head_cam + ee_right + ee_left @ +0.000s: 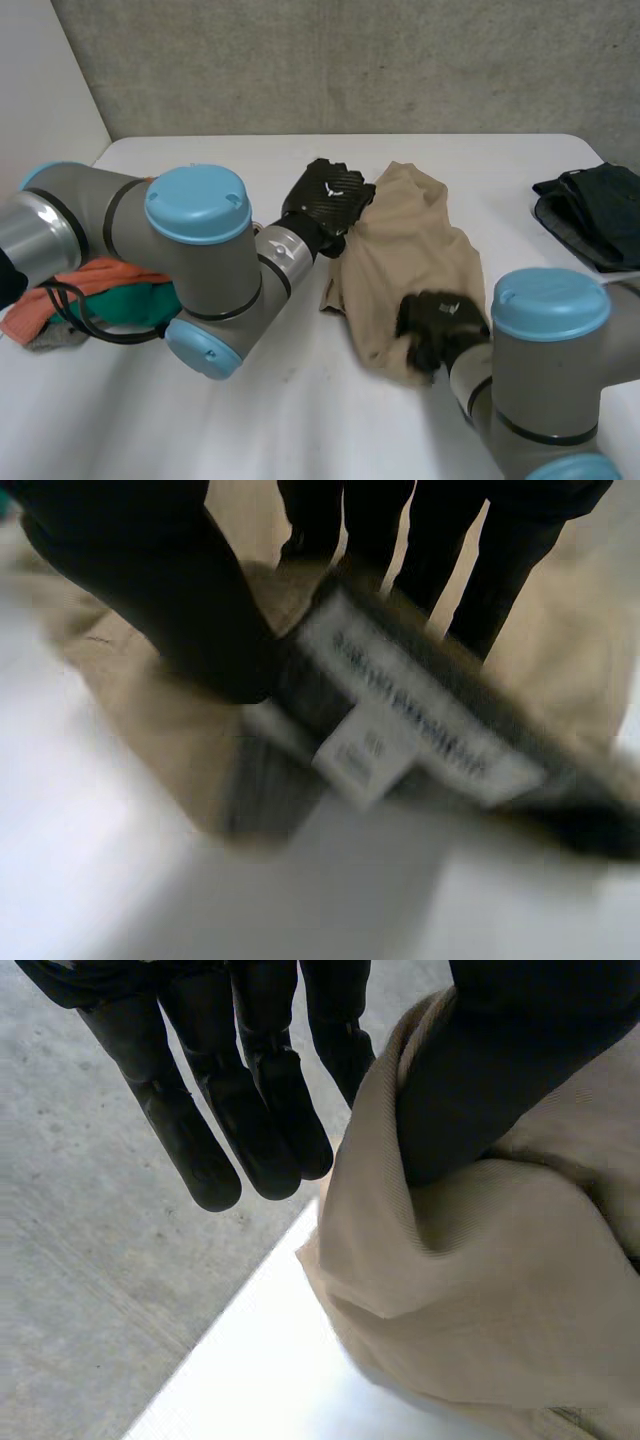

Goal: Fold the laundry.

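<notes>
Carried on the white desk: tan garment mid-desk, dark clothes at right edge, orange-and-green heap at left edge.
</notes>
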`<state>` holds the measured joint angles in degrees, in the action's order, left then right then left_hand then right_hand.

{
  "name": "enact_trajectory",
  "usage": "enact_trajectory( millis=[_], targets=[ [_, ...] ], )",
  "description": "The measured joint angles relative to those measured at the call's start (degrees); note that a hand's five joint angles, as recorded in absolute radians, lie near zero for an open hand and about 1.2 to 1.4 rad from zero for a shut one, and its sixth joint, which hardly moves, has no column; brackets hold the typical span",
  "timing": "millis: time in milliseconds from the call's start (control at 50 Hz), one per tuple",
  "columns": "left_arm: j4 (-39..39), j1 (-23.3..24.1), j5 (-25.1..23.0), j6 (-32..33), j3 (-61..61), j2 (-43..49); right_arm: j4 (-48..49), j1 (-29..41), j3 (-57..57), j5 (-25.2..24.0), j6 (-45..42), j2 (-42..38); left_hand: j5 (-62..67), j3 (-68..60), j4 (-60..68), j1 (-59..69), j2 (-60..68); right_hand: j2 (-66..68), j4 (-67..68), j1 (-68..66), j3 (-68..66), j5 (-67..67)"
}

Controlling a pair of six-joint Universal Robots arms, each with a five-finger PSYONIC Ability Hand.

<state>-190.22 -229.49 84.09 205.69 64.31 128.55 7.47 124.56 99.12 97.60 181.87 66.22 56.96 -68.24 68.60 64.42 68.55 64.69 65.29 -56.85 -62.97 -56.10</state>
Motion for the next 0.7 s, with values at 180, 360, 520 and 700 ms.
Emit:
enact_trajectory(
  millis=[180, 360, 520, 700],
  targets=[
    [0.07, 0.4, 3.61, -0.38, -0.59, -13.56, 2.48, -3.9, -5.06, -0.16, -8.19, 14.24, 0.0, -0.1, 0.01, 0.0, 0.04, 2.77, 3.13, -6.95, -4.63, -1.15],
    [-0.19, 2.79, 3.84, -0.65, -2.96, -28.4, -8.41, -11.23, -23.09, -6.39, -14.57, 25.76, 0.36, -0.1, 0.02, 0.0, 0.05, 2.77, 3.3, -6.95, -4.65, -1.24],
    [-0.34, 3.48, 3.69, -1.81, -7.12, -32.64, -14.2, -12.48, -35.65, -8.42, -13.94, 26.49, 0.36, -0.1, 0.02, 0.0, 0.05, 2.77, 3.3, -6.95, -4.64, -1.48],
    [-0.61, -0.19, 2.08, -2.4, -9.47, -25.48, -13.97, -12.56, -37.39, -8.56, -12.89, 19.94, 0.36, -0.1, 0.02, 0.0, 0.05, 2.77, 3.3, -6.95, -4.65, -1.48]
  ],
)
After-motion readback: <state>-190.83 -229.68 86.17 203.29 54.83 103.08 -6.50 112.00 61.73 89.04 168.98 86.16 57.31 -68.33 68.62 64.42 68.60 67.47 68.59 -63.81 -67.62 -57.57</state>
